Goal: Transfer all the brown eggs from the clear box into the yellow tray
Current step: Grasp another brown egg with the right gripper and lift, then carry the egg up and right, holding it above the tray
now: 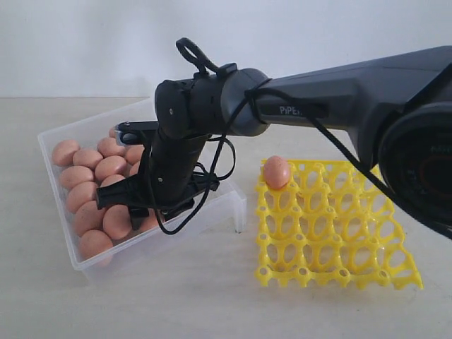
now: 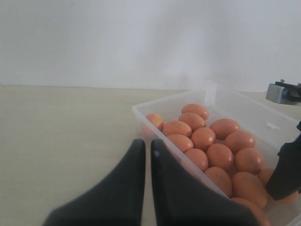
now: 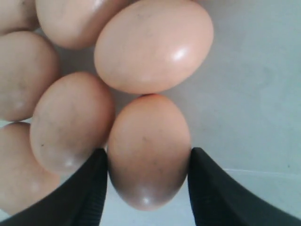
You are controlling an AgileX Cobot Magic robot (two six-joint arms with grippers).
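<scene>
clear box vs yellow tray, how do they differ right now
The box is see-through with solid low walls; the tray is a bright yellow open lattice. The box holds many eggs lying together; the tray holds one egg, in a corner cell. The right gripper is down in the box, closed on an egg; none is at the tray. Both sit on the pale table.

A robotics test bench, probably in a laboratory, is indicated: a pale beige tabletop [image 1: 176, 311] is set against a plain white wall [image 1: 70, 42], and a dark grey jointed robot arm [image 1: 339, 106] trailing loose black cable is extended over it. Staged props are laid out: a translucent clear plastic box [image 1: 198, 229] of pinkish-brown eggs [image 1: 88, 158] and a bright yellow lattice egg tray [image 1: 339, 277].
</scene>
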